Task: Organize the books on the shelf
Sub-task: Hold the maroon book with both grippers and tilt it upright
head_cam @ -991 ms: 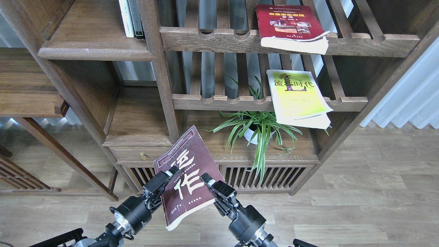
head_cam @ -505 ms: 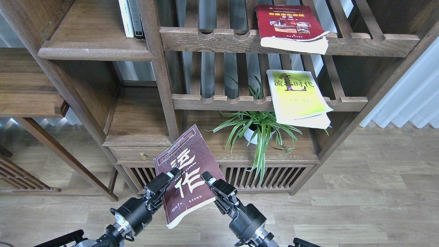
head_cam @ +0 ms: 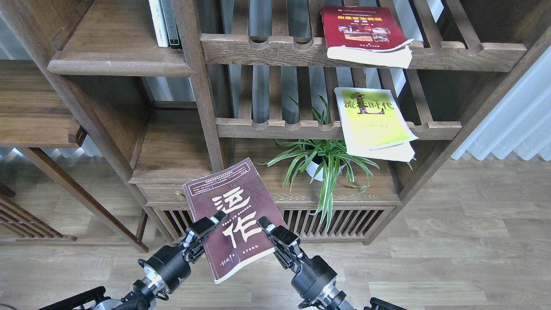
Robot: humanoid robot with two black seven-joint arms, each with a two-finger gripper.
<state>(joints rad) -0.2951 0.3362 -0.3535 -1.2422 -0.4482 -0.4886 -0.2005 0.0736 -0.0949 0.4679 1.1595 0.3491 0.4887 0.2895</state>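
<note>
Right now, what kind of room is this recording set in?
Probably a home-style living room or study. A dark wooden bookcase fills the view, a potted spider plant sits on its lower cabinet, and there is wood-plank flooring with white curtains behind.

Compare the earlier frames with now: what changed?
The maroon book, held between the left gripper and right gripper, turned to show its cover more flatly, its top edge swinging left. Only the right gripper shifted slightly down and right. The red book, yellow-green book and plant stayed put.
</note>
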